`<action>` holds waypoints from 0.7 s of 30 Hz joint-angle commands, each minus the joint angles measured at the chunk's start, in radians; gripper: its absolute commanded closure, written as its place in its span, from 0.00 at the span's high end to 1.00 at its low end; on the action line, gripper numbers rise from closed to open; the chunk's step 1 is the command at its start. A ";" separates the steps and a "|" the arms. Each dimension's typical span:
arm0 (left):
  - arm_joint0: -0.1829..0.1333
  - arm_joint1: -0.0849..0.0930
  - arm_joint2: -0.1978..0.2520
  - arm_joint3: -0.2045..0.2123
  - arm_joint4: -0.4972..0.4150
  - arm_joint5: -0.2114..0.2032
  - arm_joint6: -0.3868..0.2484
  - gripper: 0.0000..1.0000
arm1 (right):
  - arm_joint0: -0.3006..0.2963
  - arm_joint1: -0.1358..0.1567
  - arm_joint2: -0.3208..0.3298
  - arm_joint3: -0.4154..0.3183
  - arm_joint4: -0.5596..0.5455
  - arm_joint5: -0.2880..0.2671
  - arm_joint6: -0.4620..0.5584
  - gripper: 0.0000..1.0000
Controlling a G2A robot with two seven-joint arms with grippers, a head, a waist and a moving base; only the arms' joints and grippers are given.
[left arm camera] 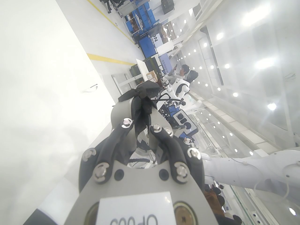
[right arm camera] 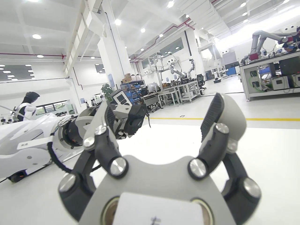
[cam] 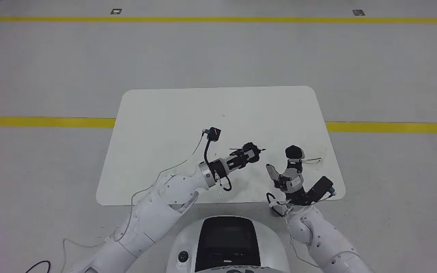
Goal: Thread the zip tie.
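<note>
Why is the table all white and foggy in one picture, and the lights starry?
Left wrist view: ceiling lamps wash a haze over the table; right wrist view: lamps flare into stars, and the wide lens bends the beams; top view: even light, no glare.

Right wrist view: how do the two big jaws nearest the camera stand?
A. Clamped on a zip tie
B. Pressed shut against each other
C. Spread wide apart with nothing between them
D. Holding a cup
C: the right gripper has its jaws spread wide apart, and the pale floor shows through the open gap between them, with nothing held there.
</note>
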 commanded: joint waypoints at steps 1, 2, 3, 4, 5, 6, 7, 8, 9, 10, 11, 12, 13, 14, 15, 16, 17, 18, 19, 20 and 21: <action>0.008 -0.004 -0.001 -0.002 -0.102 0.015 -0.007 0.00 | 0.000 0.000 0.000 0.000 0.000 0.000 0.000 1.00; 0.005 -0.005 -0.006 0.001 -0.152 0.019 -0.026 0.00 | 0.000 0.000 0.000 0.000 0.000 0.000 0.000 1.00; 0.002 -0.005 -0.016 0.006 -0.222 0.027 -0.050 0.00 | 0.003 0.000 0.008 0.001 -0.020 0.032 0.014 1.00; 0.001 -0.005 -0.025 0.010 -0.277 0.036 -0.071 0.00 | 0.002 0.000 0.012 0.002 -0.042 0.046 0.007 1.00; -0.001 -0.004 -0.033 0.012 -0.322 0.046 -0.095 0.00 | 0.000 0.001 0.017 0.006 -0.066 0.055 -0.006 1.00; -0.001 -0.003 -0.042 0.015 -0.364 0.056 -0.120 0.00 | -0.001 0.003 0.023 0.014 -0.102 0.074 -0.022 1.00; 0.000 -0.001 -0.055 0.017 -0.425 0.070 -0.154 0.00 | -0.001 0.005 0.032 0.028 -0.161 0.118 -0.042 1.00; -0.002 0.001 -0.065 0.021 -0.454 0.082 -0.177 0.00 | -0.002 0.006 0.035 0.036 -0.204 0.149 -0.056 1.00; 0.000 0.002 -0.072 0.022 -0.488 0.095 -0.200 0.00 | -0.002 0.006 0.036 0.045 -0.242 0.177 -0.066 1.00; 0.000 0.004 -0.081 0.024 -0.544 0.118 -0.237 0.00 | 0.001 0.006 0.035 0.056 -0.291 0.214 -0.077 1.00; -0.003 0.005 -0.086 0.028 -0.564 0.135 -0.264 0.00 | 0.003 0.005 0.033 0.061 -0.313 0.234 -0.088 1.00; -0.006 0.007 -0.091 0.032 -0.578 0.147 -0.286 0.00 | 0.006 0.004 0.031 0.068 -0.327 0.249 -0.097 1.00; -0.010 0.009 -0.096 0.039 -0.584 0.160 -0.301 0.00 | 0.015 0.002 0.026 0.076 -0.359 0.278 -0.107 1.00; -0.015 0.010 -0.100 0.047 -0.571 0.164 -0.295 0.00 | 0.020 -0.001 0.019 0.084 -0.376 0.288 -0.110 1.00; -0.019 0.011 -0.100 0.048 -0.549 0.164 -0.286 0.00 | 0.020 -0.001 0.019 0.084 -0.376 0.288 -0.110 1.00; -0.025 0.011 -0.099 0.044 -0.526 0.150 -0.280 0.00 | 0.020 -0.001 0.019 0.084 -0.376 0.288 -0.110 1.00; -0.025 0.011 -0.099 0.044 -0.526 0.150 -0.280 0.00 | 0.020 -0.001 0.019 0.084 -0.376 0.288 -0.110 1.00; -0.025 0.011 -0.099 0.044 -0.526 0.150 -0.280 0.00 | 0.020 -0.001 0.019 0.084 -0.376 0.288 -0.110 1.00; -0.025 0.011 -0.099 0.044 -0.526 0.150 -0.280 0.00 | 0.020 -0.001 0.019 0.084 -0.376 0.288 -0.110 1.00; -0.025 0.011 -0.099 0.044 -0.526 0.150 -0.280 0.00 | 0.020 -0.001 0.019 0.084 -0.376 0.288 -0.110 1.00; -0.025 0.011 -0.099 0.044 -0.526 0.150 -0.280 0.00 | 0.020 -0.001 0.019 0.084 -0.376 0.288 -0.110 1.00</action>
